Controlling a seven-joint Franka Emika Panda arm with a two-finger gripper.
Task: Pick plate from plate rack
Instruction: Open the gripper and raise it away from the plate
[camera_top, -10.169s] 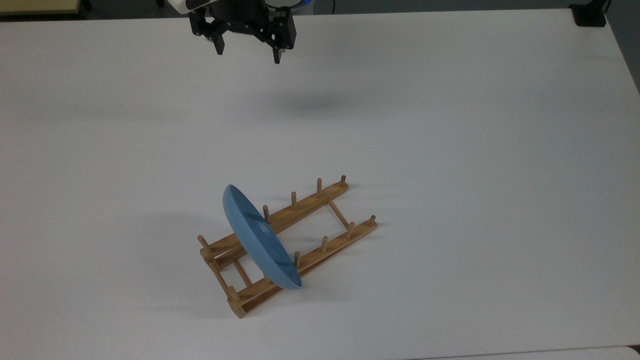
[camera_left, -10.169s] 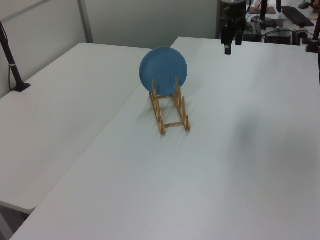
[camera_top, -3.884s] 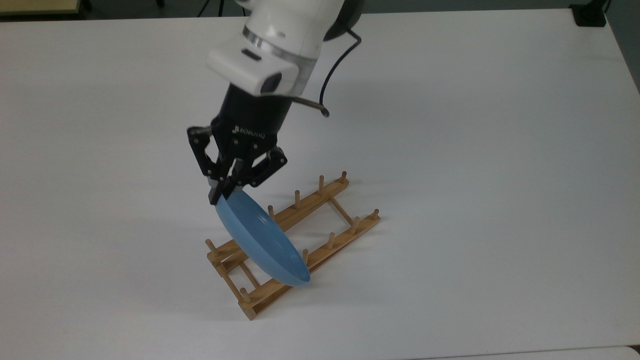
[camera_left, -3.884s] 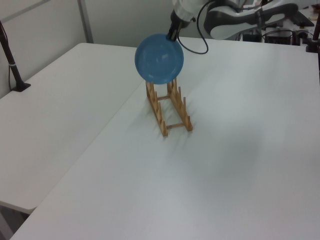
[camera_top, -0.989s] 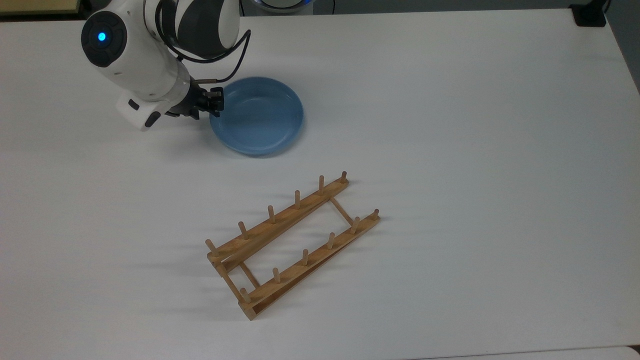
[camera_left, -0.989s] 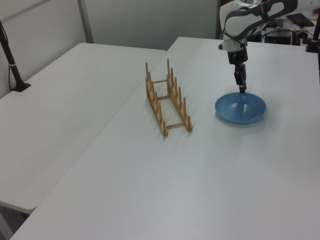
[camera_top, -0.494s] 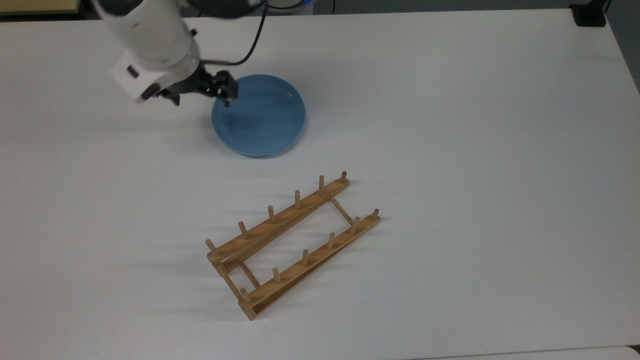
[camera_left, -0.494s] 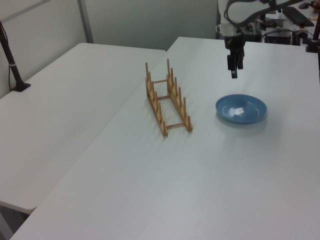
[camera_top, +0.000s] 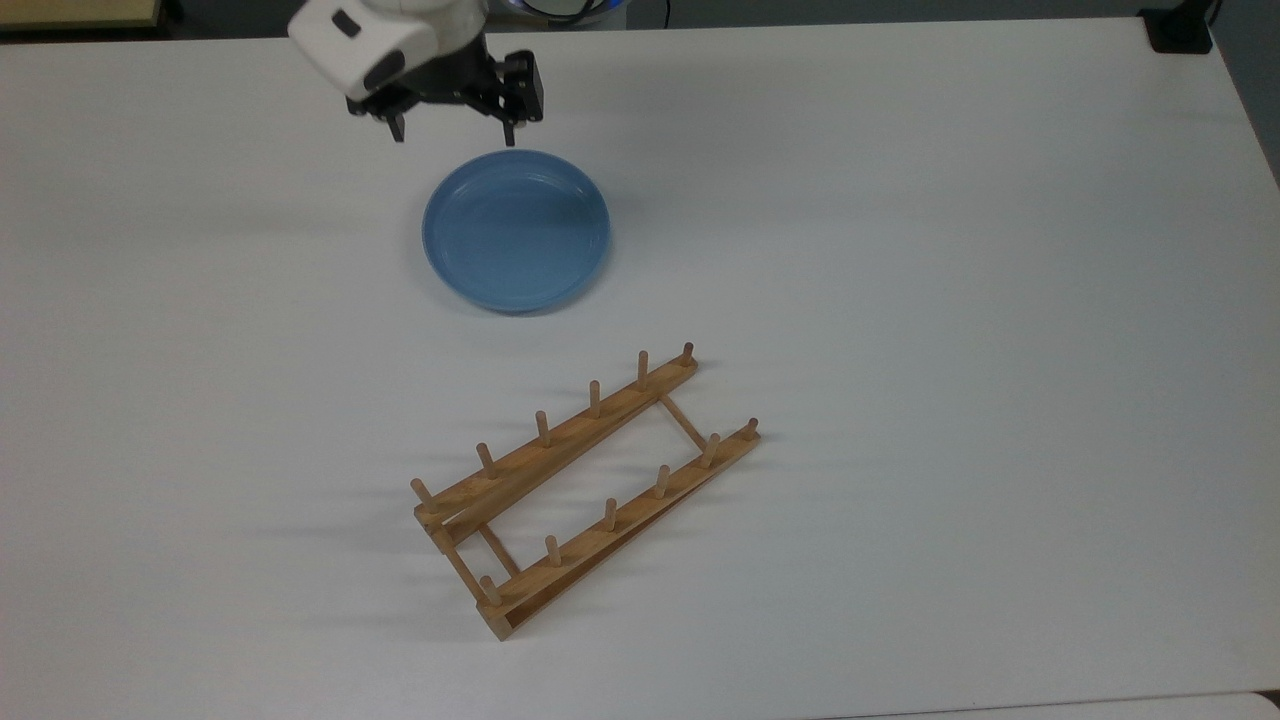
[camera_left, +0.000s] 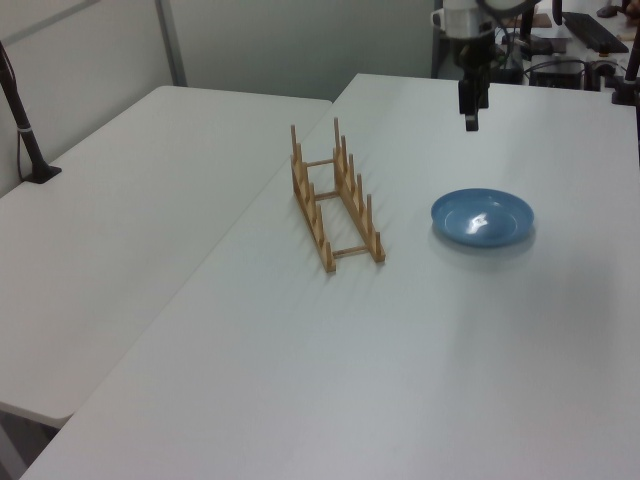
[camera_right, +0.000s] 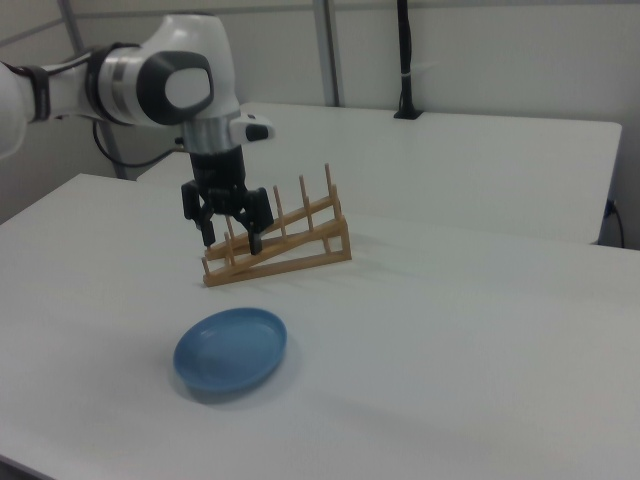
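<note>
1. One plate (camera_top: 516, 230) lies flat on the white table (camera_top: 950, 300), well apart from the plate rack (camera_top: 585, 490).
2. We see the gripper (camera_top: 455, 130) above the plate's far rim, fingers spread, holding nothing.
3. The rack seems empty, we think.

From my station, the plate (camera_top: 516, 229) lies flat on the tabletop (camera_top: 900, 250), well apart from the rack (camera_top: 583, 484), which sits below it and toward the top view's right. My hand (camera_top: 452, 133) hangs above the tabletop just past the plate's upper rim in the top view, touching nothing.
</note>
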